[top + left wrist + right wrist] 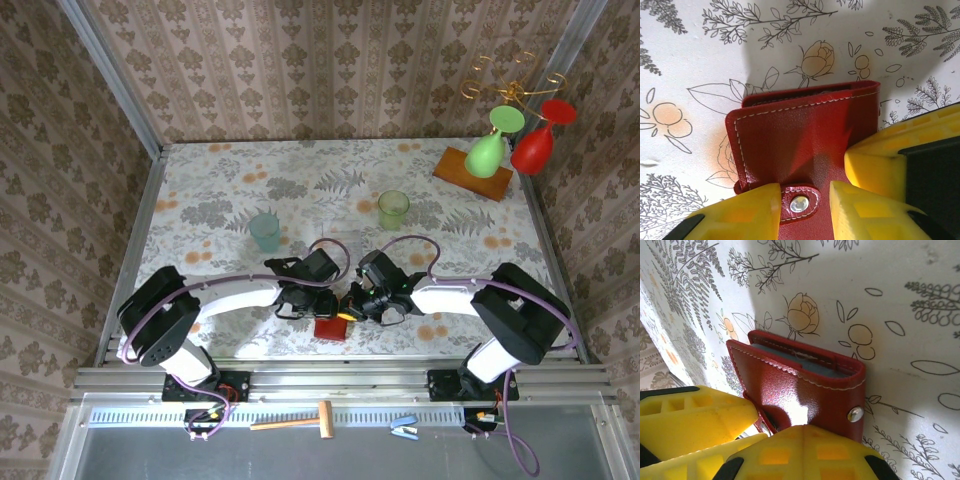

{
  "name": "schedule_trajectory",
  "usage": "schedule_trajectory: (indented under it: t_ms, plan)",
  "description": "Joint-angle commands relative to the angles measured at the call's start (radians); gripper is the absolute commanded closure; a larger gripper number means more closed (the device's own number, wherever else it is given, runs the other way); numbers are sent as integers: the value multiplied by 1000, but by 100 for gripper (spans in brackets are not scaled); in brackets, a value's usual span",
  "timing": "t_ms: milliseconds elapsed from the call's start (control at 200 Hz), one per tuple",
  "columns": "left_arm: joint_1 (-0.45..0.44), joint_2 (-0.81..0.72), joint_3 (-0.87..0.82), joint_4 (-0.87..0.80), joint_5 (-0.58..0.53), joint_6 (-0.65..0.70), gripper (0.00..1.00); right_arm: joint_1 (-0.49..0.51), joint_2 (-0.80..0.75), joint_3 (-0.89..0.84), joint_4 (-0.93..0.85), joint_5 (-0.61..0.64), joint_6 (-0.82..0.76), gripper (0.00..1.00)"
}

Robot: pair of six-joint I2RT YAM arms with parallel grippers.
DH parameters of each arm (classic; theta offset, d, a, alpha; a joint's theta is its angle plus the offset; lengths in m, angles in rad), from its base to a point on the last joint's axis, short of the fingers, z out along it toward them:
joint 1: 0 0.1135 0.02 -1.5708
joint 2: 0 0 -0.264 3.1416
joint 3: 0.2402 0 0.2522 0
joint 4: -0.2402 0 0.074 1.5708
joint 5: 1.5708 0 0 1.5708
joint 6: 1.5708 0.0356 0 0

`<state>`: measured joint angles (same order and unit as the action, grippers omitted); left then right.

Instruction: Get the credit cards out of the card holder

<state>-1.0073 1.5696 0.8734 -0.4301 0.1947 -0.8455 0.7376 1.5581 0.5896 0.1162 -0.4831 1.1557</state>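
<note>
the card holder (329, 328) lay on the flowered table (200, 190), at its near edge, between the two arms. in the left wrist view the red card holder (800, 135) was folded, with white stitching along its edge, and its little closing tab (799, 202) with a metal stud pointed toward the camera. the left gripper (802, 212) had its yellow fingers (752, 212) standing apart on both sides of this tab; one finger touched the tab, the other stood just beside it, and whether it really pinched i could not tell. the right gripper (762, 432) was closed, and its fingers (695, 415) met at the right side of the card holder (805, 390). along the far edge the fold gaped a little and a grey band (800, 362) showed inside; lining or card, i could not tell. a teal cup (265, 230) and a green cup (393, 208) stood well apart, farther back.
</note>
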Motion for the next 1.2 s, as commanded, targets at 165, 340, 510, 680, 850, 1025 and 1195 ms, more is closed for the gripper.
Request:
schedule_trajectory:
  t_ms: [165,340,510,680,850,1025,1195]
  plan:
    - [-13,28,15,-51,30,16,65,-24,30,-43,-12,6,10,96]
    - [-15,19,10,-90,13,43,68,-33,28,-51,-7,4,16,96]
    - [-16,35,9,-89,33,74,71,-36,37,-54,2,-2,23,96]
    - [-16,57,26,-128,29,106,66,-38,38,-55,9,-6,29,97]
    - [-16,81,47,-167,5,123,63,-38,39,-56,10,-6,31,97]
    - [-28,113,53,-176,8,131,65,-38,45,-57,10,-7,31,97]
    - [-37,130,54,-193,-19,131,70,-38,47,-53,7,-8,30,97]
